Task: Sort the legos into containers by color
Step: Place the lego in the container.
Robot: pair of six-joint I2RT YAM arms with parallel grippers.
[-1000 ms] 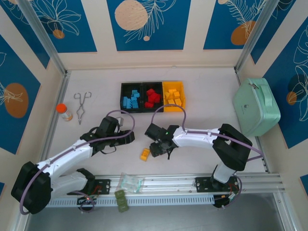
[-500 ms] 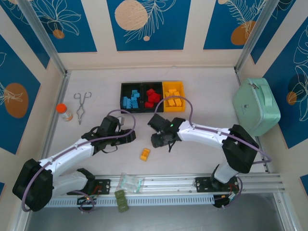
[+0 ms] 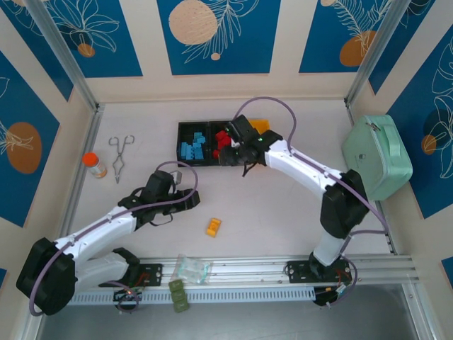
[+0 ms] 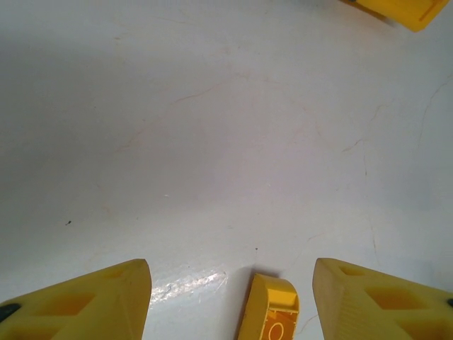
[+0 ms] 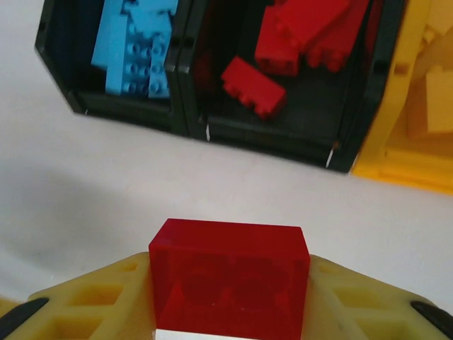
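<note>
Change: the right pincer (image 3: pixel 232 151) has swung away from the middle of the surface (image 3: pixel 283 212), where it hung a second ago beside the loose yellow-orange brick (image 3: pixel 214 227), and now sits over the near edge of the containers (image 3: pixel 212 164).
Meaning: we judge the carry to be all but over; what this brick needs next is a drop into the bin of its own colour.
Right pincer: closed on a red brick (image 5: pixel 230 273), which fills the whole gap between the two fingers and is held above the bare surface just short of the bins.
Left pincer (image 4: pixel 231 273): jaws spread wide, gripping nothing; the yellow-orange brick lies on the surface low between its fingers (touching neither, as far as we can tell).
Left black bin (image 5: pixel 120 106): light blue bricks (image 5: pixel 138 49), stacked loosely, no other colour among them.
Middle black bin (image 5: pixel 269 138): red bricks (image 5: pixel 304 28) in a pile, with one lying apart nearer the front wall; it stands straight ahead of the held brick.
Yellow bin (image 5: pixel 396 170): yellow-orange bricks (image 5: pixel 432 92), partly cut off at the frame edge.
Left to do: we count one brick in hand and one on the surface, so the sort looks nearly complete.
</note>
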